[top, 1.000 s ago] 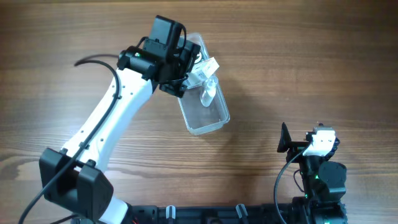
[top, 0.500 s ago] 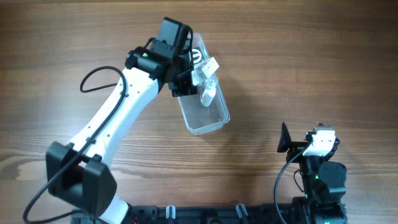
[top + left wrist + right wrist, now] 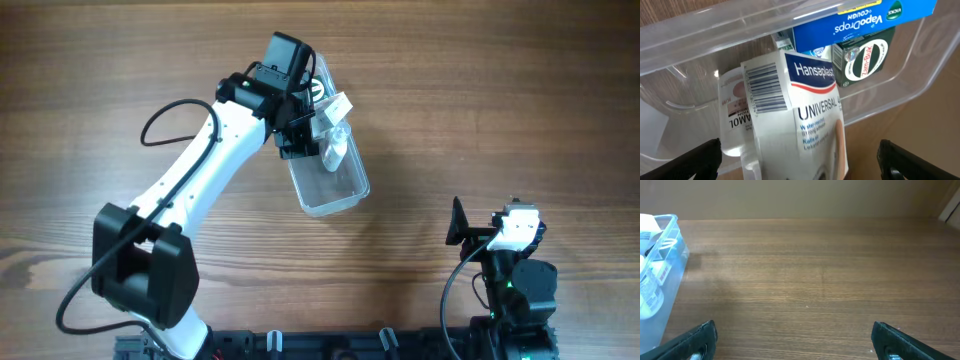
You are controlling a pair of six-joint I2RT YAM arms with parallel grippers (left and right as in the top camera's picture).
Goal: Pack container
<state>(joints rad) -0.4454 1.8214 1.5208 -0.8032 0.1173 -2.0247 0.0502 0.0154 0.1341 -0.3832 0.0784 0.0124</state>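
On the wooden table (image 3: 500, 100), near its middle, the container (image 3: 335, 190) lay slanted, with a Hansaplast box (image 3: 810, 125), a blue Vicks box (image 3: 865, 20), a green box (image 3: 867, 62) and a small clear bottle (image 3: 732, 125) at its far end. The left gripper (image 3: 800, 167) hung over them, jaws spread wide and gripping nothing (only its black tips showed). The right gripper (image 3: 795, 342) sat well apart, equally wide and empty.

One container (image 3: 338, 192). Inside it, three small boxes: plaster box (image 3: 807, 120), blue box (image 3: 865, 20), green box (image 3: 865, 57). One bottle (image 3: 732, 120). Two arms: left arm (image 3: 190, 190) at eight o'clock, right arm (image 3: 515, 275) at five.
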